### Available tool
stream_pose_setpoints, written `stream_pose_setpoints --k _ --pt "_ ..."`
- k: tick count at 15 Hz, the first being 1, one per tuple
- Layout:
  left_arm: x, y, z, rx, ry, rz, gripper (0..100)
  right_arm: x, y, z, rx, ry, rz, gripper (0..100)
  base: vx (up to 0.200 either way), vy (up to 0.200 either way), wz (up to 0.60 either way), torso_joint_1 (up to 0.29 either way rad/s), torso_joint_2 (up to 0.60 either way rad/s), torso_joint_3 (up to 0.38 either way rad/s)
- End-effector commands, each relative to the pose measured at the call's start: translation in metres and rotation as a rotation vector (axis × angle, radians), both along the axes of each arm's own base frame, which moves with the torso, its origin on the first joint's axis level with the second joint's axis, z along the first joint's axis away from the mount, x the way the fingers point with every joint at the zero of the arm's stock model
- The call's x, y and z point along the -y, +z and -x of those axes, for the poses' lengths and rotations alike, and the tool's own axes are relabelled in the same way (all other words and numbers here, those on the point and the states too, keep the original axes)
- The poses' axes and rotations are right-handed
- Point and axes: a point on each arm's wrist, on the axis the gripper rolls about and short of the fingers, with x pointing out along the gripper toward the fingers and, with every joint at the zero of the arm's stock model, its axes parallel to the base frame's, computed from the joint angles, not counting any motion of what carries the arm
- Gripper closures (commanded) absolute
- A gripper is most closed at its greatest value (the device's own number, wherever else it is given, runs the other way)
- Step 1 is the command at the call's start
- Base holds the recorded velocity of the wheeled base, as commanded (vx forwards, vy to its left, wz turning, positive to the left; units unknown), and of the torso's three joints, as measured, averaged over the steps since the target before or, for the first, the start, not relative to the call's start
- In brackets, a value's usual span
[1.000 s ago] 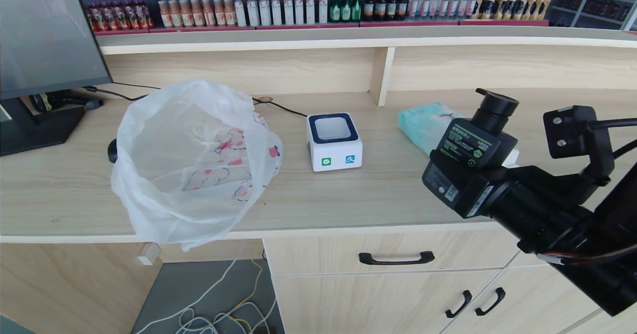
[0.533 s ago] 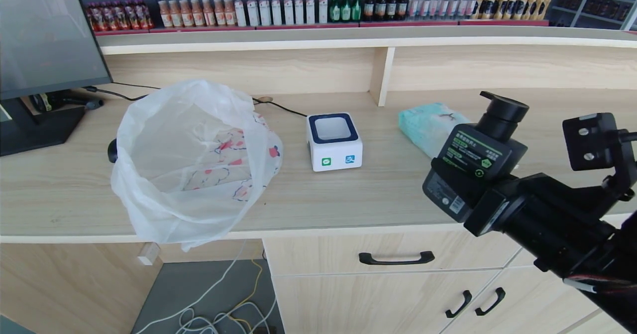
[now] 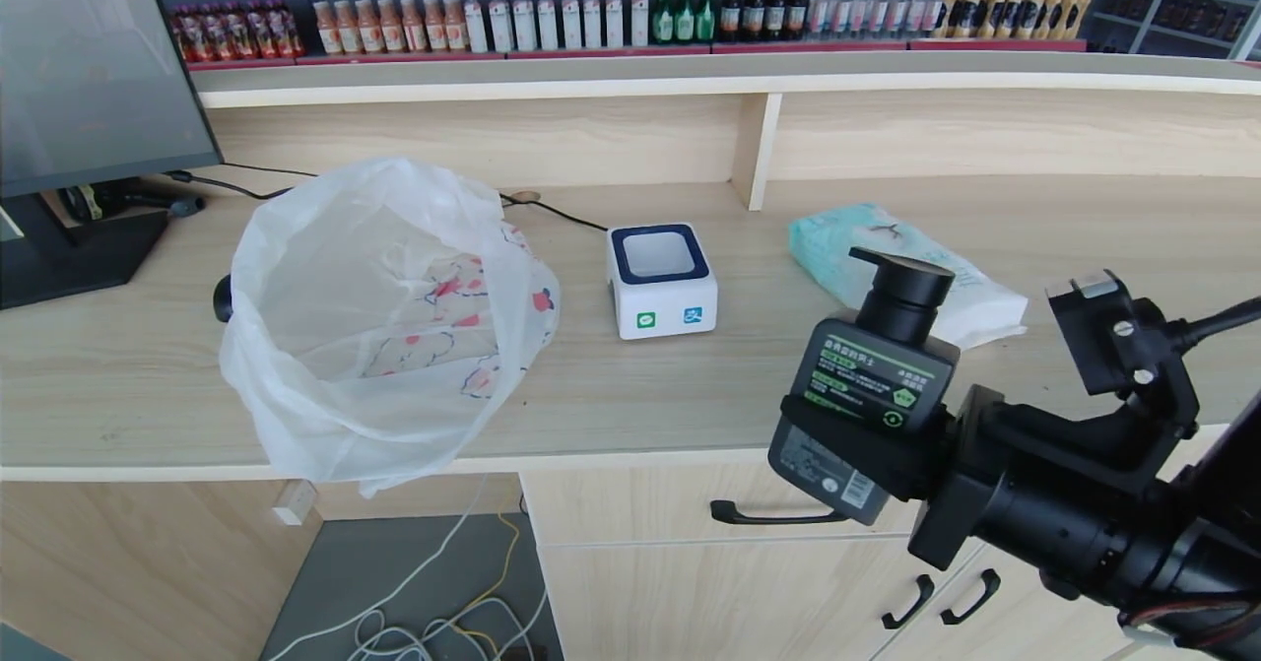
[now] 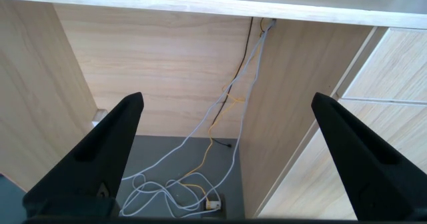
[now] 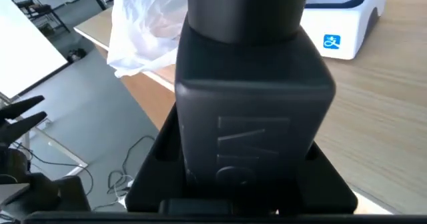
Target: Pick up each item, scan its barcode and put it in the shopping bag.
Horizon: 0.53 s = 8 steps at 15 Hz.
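My right gripper is shut on a black square bottle with a round black cap and a green label. It holds the bottle tilted over the counter's front edge, to the right of the scanner, a white cube with a navy-rimmed window. In the right wrist view the bottle stands between the fingers, with the scanner and the bag beyond. The translucent white shopping bag stands open left of the scanner. My left gripper is open below the counter.
A teal tissue pack lies on the wooden counter behind the bottle. A monitor stands at the far left. Drawers with black handles sit under the counter, and loose cables lie on the floor.
My right arm has carried the bottle to the left, from in front of the tissue pack to the counter's front edge. The tissue pack now shows more fully.
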Motion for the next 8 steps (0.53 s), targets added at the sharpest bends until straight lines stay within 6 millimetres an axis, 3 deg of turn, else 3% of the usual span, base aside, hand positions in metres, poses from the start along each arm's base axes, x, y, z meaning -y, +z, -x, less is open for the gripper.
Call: stream_pose_setpoints --k 1,4,8 --pt "0.0 0.0 0.0 0.0 0.0 0.0 0 -0.006 -0.005 -0.006 -0.041 0.048 -0.008 100 0.0 0.0 0.0 0.0 0.0 0.0" --pt "0.0 0.0 0.0 0.0 0.0 0.0 0 -0.021 -0.008 -0.007 -0.1 0.134 -0.087 100 0.0 0.0 0.0 0.0 0.0 0.0" --pt "0.0 0.0 0.0 0.0 -0.002 0.0 0 -0.051 -0.013 0.012 -0.136 0.288 -0.187 100 0.0 0.0 0.0 0.0 0.0 0.0"
